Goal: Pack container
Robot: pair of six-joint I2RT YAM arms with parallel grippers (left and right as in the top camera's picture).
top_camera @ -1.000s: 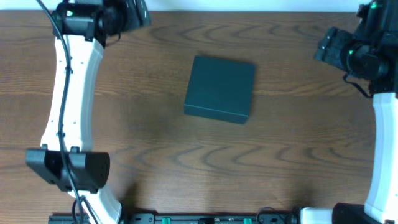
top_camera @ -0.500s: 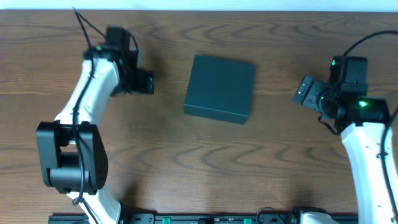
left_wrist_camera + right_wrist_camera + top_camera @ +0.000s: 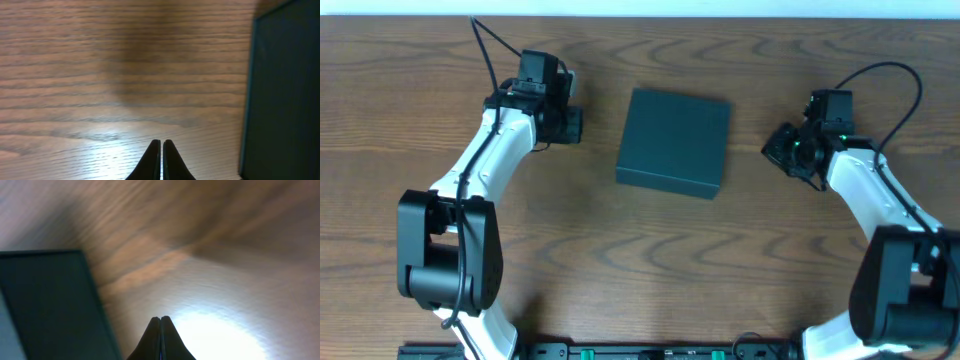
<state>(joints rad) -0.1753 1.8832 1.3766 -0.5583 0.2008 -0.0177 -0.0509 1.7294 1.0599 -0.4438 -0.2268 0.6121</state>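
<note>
The container [image 3: 675,142] is a dark teal square box lying shut on the wooden table, near the middle. My left gripper [image 3: 570,124] hovers just left of it, and its fingers are shut with nothing between them. In the left wrist view the left gripper [image 3: 161,143] points at bare wood, with the container [image 3: 285,90] filling the right side. My right gripper [image 3: 775,148] sits just right of the box, shut and empty. The right wrist view shows the right gripper [image 3: 160,319] over the table beside the container [image 3: 50,305] at lower left.
The brown wooden table [image 3: 640,270] stretches all around the box. Both white arms reach in from the near edge, the left arm [image 3: 470,190] and the right arm [image 3: 880,200]. A black cable loops above each wrist.
Both arms have swung in from the far corners toward the container, one on each side. Both grippers now show shut fingers.
</note>
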